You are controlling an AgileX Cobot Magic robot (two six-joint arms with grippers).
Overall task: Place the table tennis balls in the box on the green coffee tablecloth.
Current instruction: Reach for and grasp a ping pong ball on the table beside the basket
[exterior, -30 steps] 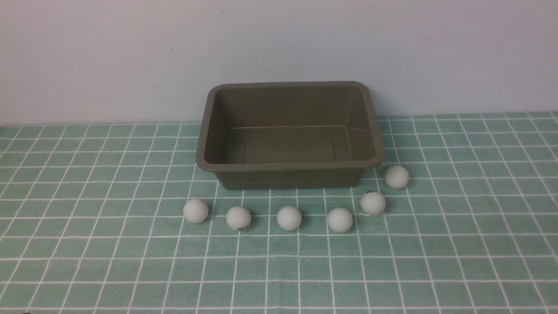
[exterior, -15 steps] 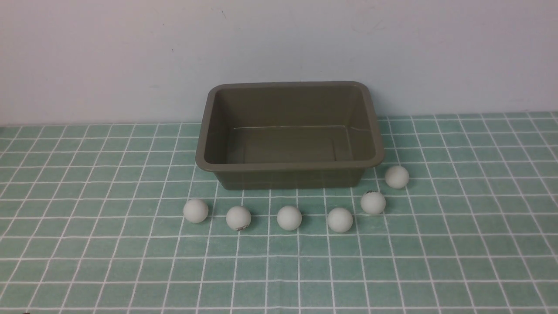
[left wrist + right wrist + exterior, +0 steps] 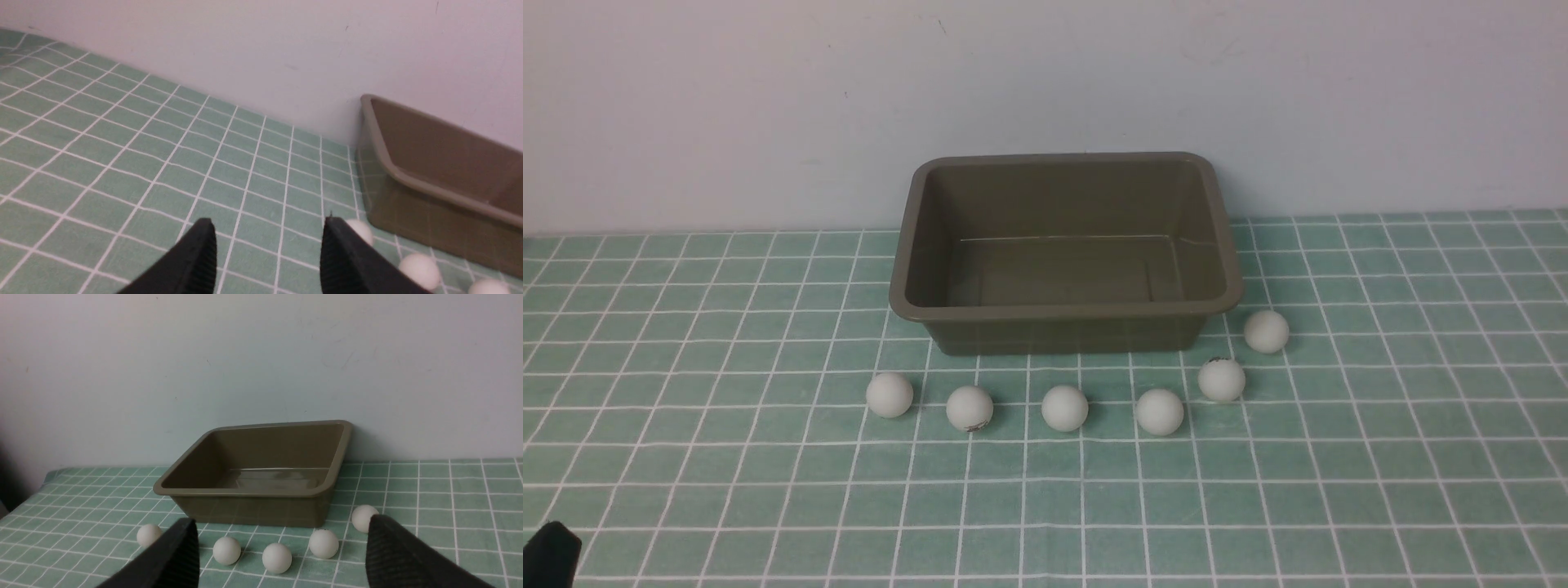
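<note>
The olive-brown box (image 3: 908,245) stands empty at the back middle of the green coffee tablecloth (image 3: 727,457). Several white table tennis balls (image 3: 1064,407) lie on the cloth in a curved row just in front of it, the rightmost (image 3: 1266,331) beside its right front corner. My left gripper (image 3: 267,222) hangs open over bare cloth, left of the box (image 3: 380,155) and the nearest ball (image 3: 361,230). A dark part of the left arm (image 3: 547,555) shows at the front-left corner. My right gripper (image 3: 282,520) is wide open and empty, well short of the balls (image 3: 277,557) and the box (image 3: 245,494).
A plain pale wall (image 3: 768,106) rises directly behind the box. The checked cloth runs to the left edge of the table (image 3: 45,475).
A dark part of my left arm has come into the front view's lower left corner. The balls and the box have not moved.
</note>
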